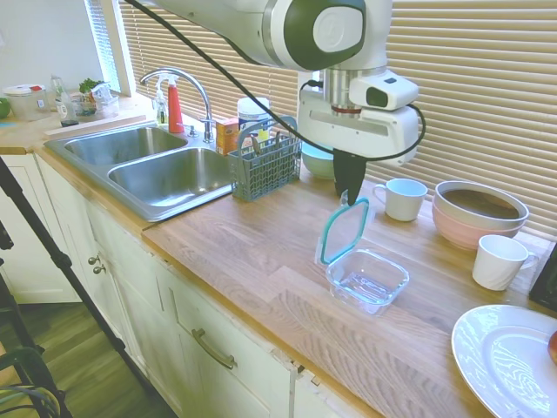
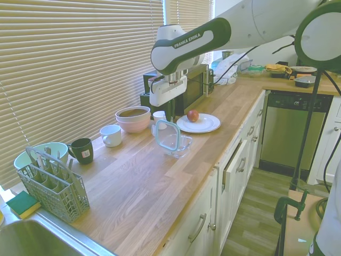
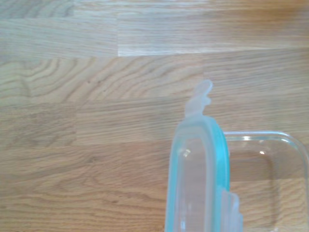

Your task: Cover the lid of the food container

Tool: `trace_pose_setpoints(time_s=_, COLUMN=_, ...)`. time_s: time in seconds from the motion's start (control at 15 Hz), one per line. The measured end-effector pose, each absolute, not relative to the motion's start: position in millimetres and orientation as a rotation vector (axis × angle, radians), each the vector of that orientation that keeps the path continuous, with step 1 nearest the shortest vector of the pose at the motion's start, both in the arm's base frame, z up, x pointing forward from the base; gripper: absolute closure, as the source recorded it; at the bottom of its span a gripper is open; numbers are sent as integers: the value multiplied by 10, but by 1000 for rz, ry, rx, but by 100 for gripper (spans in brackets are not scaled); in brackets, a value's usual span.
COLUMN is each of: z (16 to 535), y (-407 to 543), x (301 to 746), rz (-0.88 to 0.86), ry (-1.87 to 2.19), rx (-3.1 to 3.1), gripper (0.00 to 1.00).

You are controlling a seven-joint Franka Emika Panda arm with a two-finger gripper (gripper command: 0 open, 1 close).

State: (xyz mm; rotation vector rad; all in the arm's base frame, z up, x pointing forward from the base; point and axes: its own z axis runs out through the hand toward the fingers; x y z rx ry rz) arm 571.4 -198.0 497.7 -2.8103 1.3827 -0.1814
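I have the lid (image 1: 345,232) pinched on edge, seemingly by its top flap, in the gripper (image 1: 346,193), hanging beside the food container's (image 1: 369,280) sink-side rim; it must tip flat over the dish.

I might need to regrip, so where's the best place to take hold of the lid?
Grip the lid at its top edge, coming straight down. It stands nearly on edge beside the food container, so that thin rim is what points up at the tool, which looks already shut on it.
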Motion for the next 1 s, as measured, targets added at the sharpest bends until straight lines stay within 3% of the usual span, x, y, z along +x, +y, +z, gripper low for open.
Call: trace_pose_setpoints(time_s=1.0, z=4672, y=-3107, x=5635, rz=-80, ry=1409, rx=-2701, gripper=100)
